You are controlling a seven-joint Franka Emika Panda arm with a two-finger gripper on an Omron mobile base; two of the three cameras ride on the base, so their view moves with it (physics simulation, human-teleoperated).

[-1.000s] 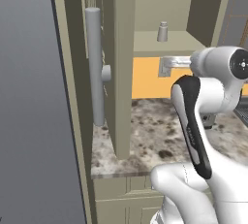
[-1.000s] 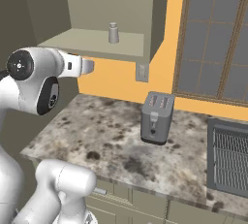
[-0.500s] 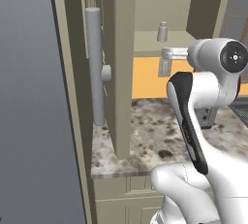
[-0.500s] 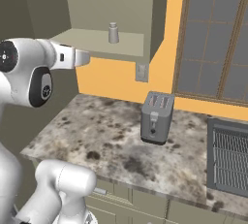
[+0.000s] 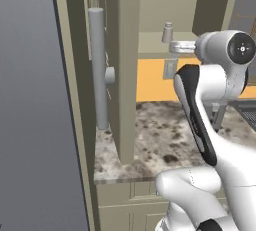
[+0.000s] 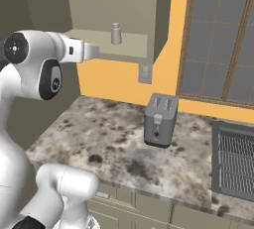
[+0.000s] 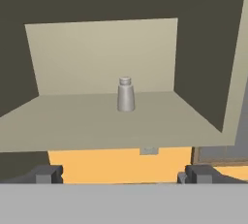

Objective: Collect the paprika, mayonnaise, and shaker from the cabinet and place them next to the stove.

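Shaker: (image 7: 125, 94) upright, alone on cabinet shelf, centre of hand view; upper middle of both base views (image 5: 167, 32) (image 6: 116, 33).
Cabinet: (image 7: 101, 126) open, door (image 5: 125, 65) swung out at left of left base view, handle (image 5: 98, 65) on it.
Paprika: not on the shelf; cannot tell where.
Mayonnaise: same, not on the shelf.
Pincer: (image 7: 121, 173) spread wide, empty, tips at bottom of hand view, facing shaker, well short of it.
Arm: raised to shelf height, wrist (image 6: 82, 51) pointing at cabinet, lower left of shaker.
Bench: (image 6: 114, 139) toaster (image 6: 159, 120) on it; none of the three items seen there.
Stove: its edge (image 6: 233, 161) at right of right base view.
Progress: shaker not yet grasped; judged last item in cabinet, then carry to stove side.
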